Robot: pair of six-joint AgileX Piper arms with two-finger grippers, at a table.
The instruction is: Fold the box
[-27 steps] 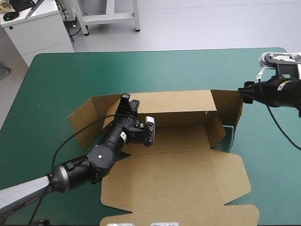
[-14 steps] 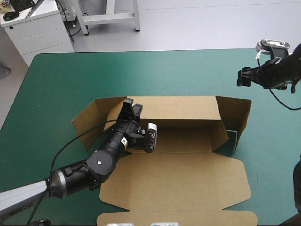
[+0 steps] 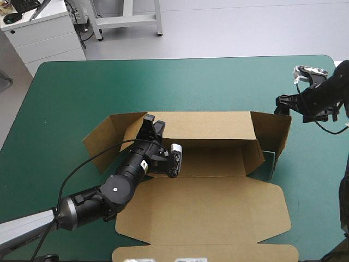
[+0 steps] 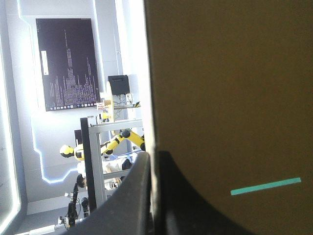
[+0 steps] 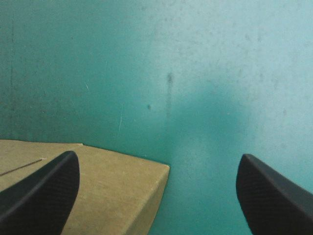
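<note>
The brown box (image 3: 207, 213) lies mid-table with its back wall (image 3: 207, 125) raised, its end flaps angled outward and the lid flat toward the near edge. My left gripper (image 3: 151, 121) is shut on the left end of the back wall. In the left wrist view the board (image 4: 230, 88) stands edge-on between the black fingers (image 4: 132, 196). My right gripper (image 3: 282, 103) hovers open just beyond the right end flap (image 3: 272, 134), touching nothing. In the right wrist view that flap's corner (image 5: 112, 186) lies below the fingers (image 5: 44, 191), over the teal-green cover (image 5: 195, 73).
A narrow slot in the board (image 4: 265, 186) shows teal-green through it. Bare teal-green table (image 3: 163, 82) stretches behind the box to the far edge. A white cabinet (image 3: 43, 33) stands off the table's far left corner.
The right gripper has moved down close to the right end flap. The flap swung outward and the box shifted slightly. The left gripper kept its hold on the back wall.
</note>
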